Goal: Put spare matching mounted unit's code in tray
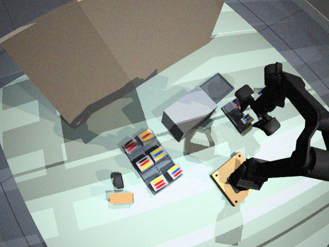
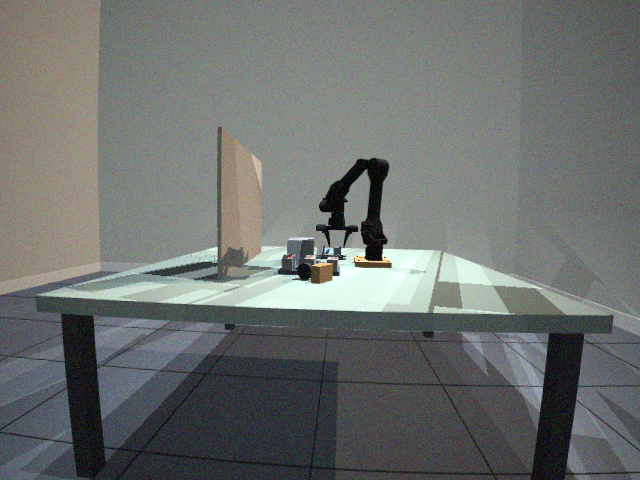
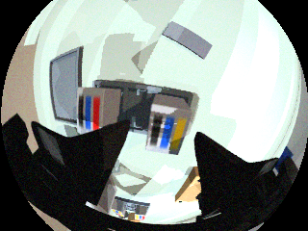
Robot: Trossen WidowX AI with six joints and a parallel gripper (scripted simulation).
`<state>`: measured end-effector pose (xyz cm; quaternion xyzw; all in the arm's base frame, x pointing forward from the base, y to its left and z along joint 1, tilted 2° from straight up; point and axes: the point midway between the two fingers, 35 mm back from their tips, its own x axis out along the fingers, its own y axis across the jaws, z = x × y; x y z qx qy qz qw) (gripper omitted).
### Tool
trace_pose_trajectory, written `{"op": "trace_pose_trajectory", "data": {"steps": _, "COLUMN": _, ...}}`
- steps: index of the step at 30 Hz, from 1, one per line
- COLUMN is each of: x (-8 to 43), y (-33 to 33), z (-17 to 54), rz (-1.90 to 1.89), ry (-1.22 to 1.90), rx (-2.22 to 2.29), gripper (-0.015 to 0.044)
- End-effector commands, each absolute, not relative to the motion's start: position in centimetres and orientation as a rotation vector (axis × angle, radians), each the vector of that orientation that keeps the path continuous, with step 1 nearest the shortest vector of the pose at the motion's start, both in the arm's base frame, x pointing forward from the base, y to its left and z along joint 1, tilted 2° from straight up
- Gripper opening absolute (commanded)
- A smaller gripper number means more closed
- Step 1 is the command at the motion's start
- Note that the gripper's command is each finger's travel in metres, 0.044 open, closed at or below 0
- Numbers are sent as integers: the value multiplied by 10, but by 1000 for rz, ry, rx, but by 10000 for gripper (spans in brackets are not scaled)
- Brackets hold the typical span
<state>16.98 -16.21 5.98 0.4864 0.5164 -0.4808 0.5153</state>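
My gripper (image 1: 247, 117) (image 2: 337, 245) (image 3: 163, 130) is partly open and empty, pointing down above the small dark rack (image 1: 240, 129) (image 3: 132, 113). A spare with black, blue and yellow stripes (image 1: 247, 118) (image 3: 166, 131) sits in that rack below the fingers. A spare with black, blue and red stripes (image 1: 235, 102) (image 3: 96, 112) sits at its other end. The larger rack (image 1: 151, 174) holds several striped spares. The shallow grey tray (image 1: 216, 87) (image 3: 64, 89) holds nothing visible. A large pale grey box (image 1: 189, 106) (image 2: 300, 248) stands beside it; no code shows on its visible faces.
A tall brown panel (image 1: 106, 53) (image 2: 240, 206) stands beyond the box. An orange block (image 1: 121, 198) (image 2: 321, 272) and a black round object (image 1: 117, 180) (image 2: 303, 271) lie near the larger rack. A flat grey block (image 3: 188, 39) and a blue object (image 1: 260, 92) (image 3: 284, 159) lie near the small rack.
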Motion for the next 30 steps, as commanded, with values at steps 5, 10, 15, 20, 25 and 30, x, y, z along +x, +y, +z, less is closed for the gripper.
{"op": "trace_pose_trajectory", "data": {"steps": 5, "x": 168, "y": -161, "z": 46, "rz": -1155, "ry": 1250, "rx": 1166, "gripper": 300}}
{"op": "trace_pose_trajectory", "data": {"steps": 10, "x": 167, "y": -160, "z": 38, "rz": -1155, "ry": 1250, "rx": 1166, "gripper": 300}}
{"op": "trace_pose_trajectory", "data": {"steps": 15, "x": 166, "y": -160, "z": 30, "rz": -1155, "ry": 1250, "rx": 1166, "gripper": 300}}
{"op": "trace_pose_trajectory", "data": {"steps": 20, "x": 166, "y": -159, "z": 26, "rz": -1155, "ry": 1250, "rx": 1166, "gripper": 300}}
{"op": "trace_pose_trajectory", "data": {"steps": 25, "x": 166, "y": -159, "z": 26, "rz": -1155, "ry": 1250, "rx": 1166, "gripper": 300}}
{"op": "trace_pose_trajectory", "data": {"steps": 30, "x": 167, "y": -159, "z": 27, "rz": -1156, "ry": 1247, "rx": 1170, "gripper": 169}}
